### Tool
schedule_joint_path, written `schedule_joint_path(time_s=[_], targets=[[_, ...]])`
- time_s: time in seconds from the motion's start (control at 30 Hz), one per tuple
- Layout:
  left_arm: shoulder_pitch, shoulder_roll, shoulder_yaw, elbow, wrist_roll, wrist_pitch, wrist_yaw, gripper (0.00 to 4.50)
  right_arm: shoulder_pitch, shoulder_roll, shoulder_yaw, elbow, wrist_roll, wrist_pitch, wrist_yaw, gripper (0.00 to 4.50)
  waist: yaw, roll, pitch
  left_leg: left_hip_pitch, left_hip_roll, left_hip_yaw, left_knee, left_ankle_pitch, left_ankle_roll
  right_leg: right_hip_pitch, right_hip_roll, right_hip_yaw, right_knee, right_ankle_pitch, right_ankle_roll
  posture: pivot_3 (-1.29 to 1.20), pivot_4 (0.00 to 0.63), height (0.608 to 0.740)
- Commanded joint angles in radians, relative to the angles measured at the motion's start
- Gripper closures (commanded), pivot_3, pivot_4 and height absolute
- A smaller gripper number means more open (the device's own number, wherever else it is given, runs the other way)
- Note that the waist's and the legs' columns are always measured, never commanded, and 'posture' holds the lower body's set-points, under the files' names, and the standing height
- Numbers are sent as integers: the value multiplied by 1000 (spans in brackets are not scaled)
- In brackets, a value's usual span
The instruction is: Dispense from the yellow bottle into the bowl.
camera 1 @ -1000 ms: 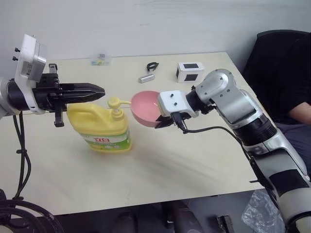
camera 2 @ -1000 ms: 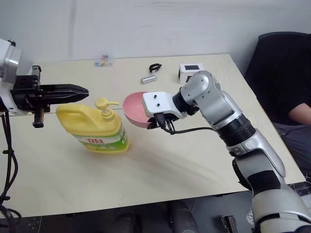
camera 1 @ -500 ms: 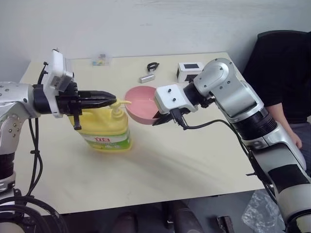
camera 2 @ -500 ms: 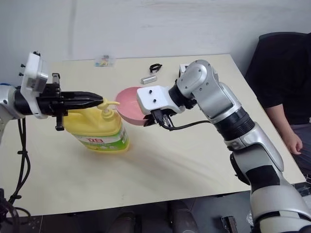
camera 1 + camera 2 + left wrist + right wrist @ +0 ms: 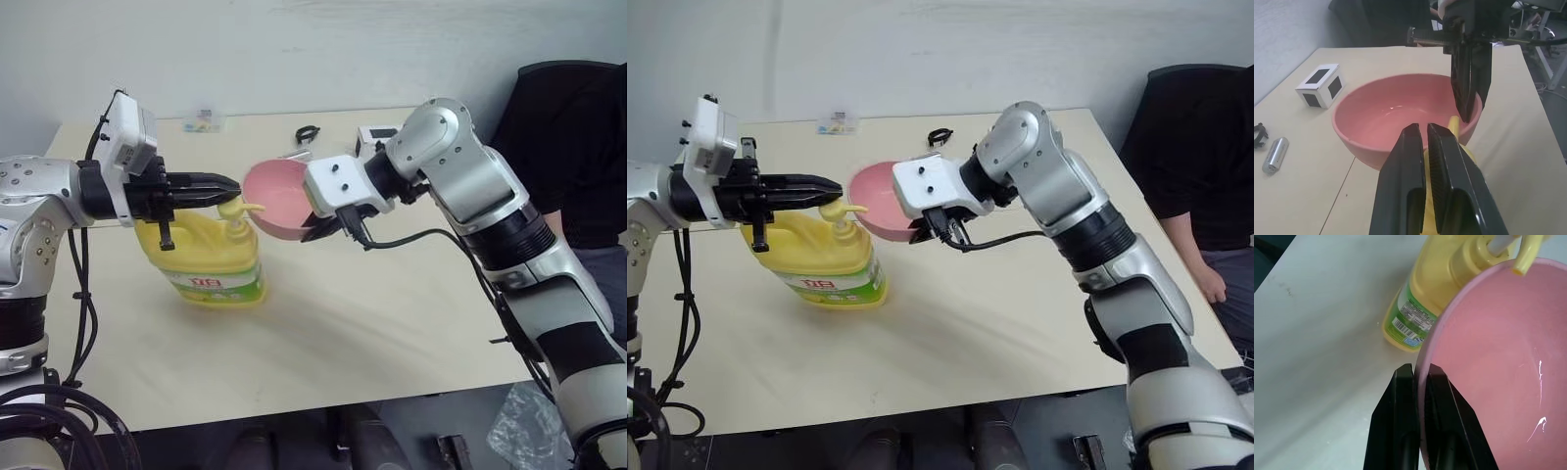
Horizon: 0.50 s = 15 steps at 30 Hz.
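My right gripper (image 5: 1418, 382) was clamped on the rim of the bowl (image 5: 277, 199), holding it tilted above the surface (image 5: 392, 313) beside the yellow bottle (image 5: 208, 257). My left gripper (image 5: 231, 185), fingers pressed together, rested over the bottle's pump nozzle (image 5: 233, 208).

The bowl (image 5: 279, 199) hangs just right of the bottle (image 5: 203, 252) on the table (image 5: 392, 313).

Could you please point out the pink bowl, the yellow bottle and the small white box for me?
pink bowl (image 5: 1386, 115): left wrist view, on its inner wall.
yellow bottle (image 5: 201, 250): left eye view, on its body above the label.
small white box (image 5: 1321, 86): left wrist view, on its side.
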Motion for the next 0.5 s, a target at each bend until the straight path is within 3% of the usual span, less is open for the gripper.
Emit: schedule_joint_path(time_s=[0.03,0.5], targets=[[-1,15,-17,-17,35,-28,-26,4216,-33,5,-40,-11,5,-22,6,4500,0,0,0,0,0,0,0,0,0,0,0,0,0,0,0,0,150,740],[-39,6,1,-16,11,23,-32,4216,-28,4,-39,-7,7,-29,14,4500,-2,0,0,0,0,0,0,0,0,0,0,0,0,0,0,0,150,740]])
